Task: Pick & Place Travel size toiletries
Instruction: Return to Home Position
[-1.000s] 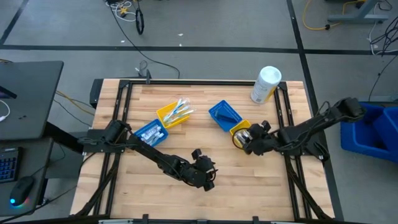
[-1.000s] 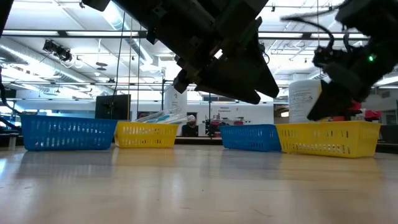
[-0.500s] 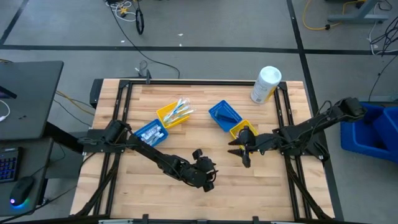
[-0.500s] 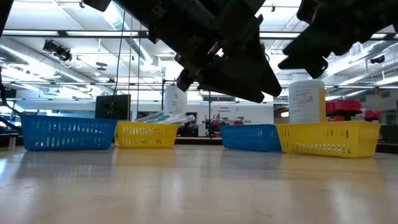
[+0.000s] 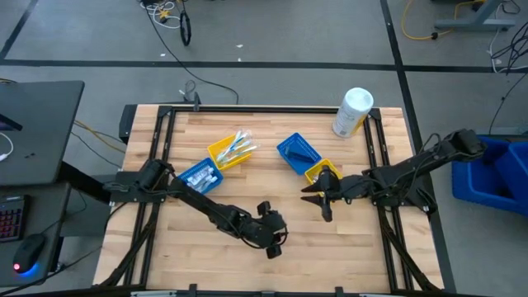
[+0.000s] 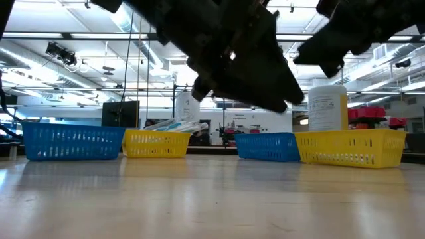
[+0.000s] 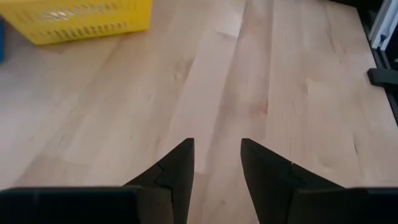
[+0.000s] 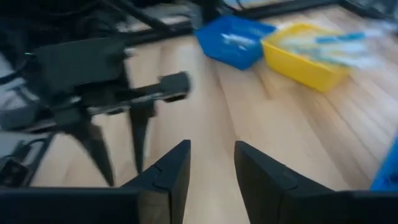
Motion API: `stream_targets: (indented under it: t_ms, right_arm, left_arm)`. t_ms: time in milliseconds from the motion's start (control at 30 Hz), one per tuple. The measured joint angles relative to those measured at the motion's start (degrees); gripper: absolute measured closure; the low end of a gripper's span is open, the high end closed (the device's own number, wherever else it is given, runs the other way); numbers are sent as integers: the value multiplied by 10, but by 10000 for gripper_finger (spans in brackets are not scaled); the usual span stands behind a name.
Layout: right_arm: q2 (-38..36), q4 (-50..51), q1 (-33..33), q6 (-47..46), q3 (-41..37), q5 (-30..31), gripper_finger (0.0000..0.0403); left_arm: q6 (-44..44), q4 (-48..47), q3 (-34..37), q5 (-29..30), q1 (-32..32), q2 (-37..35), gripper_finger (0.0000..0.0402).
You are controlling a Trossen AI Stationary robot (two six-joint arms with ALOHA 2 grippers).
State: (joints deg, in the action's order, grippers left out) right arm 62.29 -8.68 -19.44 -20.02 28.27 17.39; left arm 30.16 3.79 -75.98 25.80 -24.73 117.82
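A pale wooden surface (image 5: 355, 247) fills the middle of the overhead view, with a dark frame round its edges.

Two dark robot arms reach over it. The left arm (image 5: 198, 198) stretches from the left edge towards the near centre. The right arm (image 5: 404, 169) comes in from the right edge towards the middle. In the level view both hang above the wood without touching it.

A large white cylindrical container (image 5: 353, 111) stands at the far right corner.

Four small plastic bins sit in two pairs across the middle. On the left, a blue bin (image 5: 186, 175) sits just beside a yellow bin (image 5: 216, 151). On the right, another blue bin (image 5: 289, 147) touches a second yellow bin (image 5: 314, 170), which is partly hidden under the right arm.

The left claw (image 7: 216, 142) hovers over bare wood near the front centre, its fingers moderately apart and holding nothing. The right claw (image 8: 212, 144) hovers just in front of the right-hand yellow bin, fingers spread and also holding nothing.

The travel size toiletries lie inside the bins. Slim white and light-blue toothbrushes (image 5: 241, 147) poke out of the left yellow bin. Small white toiletries (image 5: 203, 176) lie in the left blue bin. What the right pair holds is too small to make out.
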Motion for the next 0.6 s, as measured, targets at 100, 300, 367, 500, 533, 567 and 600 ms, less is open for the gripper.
stream_targets:
  t_ms: [100, 300, 367, 500, 533, 567, 600]
  right_arm:
    - [-12, -16, 0, 51, 0, -43, 268]
    - [-93, 15, -1, 116, 0, -142, 254]
    - [-130, 31, -1, 126, 0, -162, 251]
    - [-204, 88, -1, 155, 1, -176, 247]
    - [-219, 99, -1, 160, 0, -176, 247]
    - [-233, 103, -1, 164, 0, -177, 247]
    - [-248, 113, -1, 168, 0, -178, 248]
  left_arm:
    - [-6, -4, 1, -8, 2, -29, 260]
    - [-61, -42, 0, 6, 1, -123, 258]
    - [-87, -46, -1, 11, 2, -155, 258]
    - [-142, -83, 1, -2, 7, -217, 259]
    - [-146, -87, 2, -7, 11, -230, 259]
    - [-154, -95, 2, -14, 12, -246, 258]
    - [-156, -117, 2, -16, 12, -260, 257]
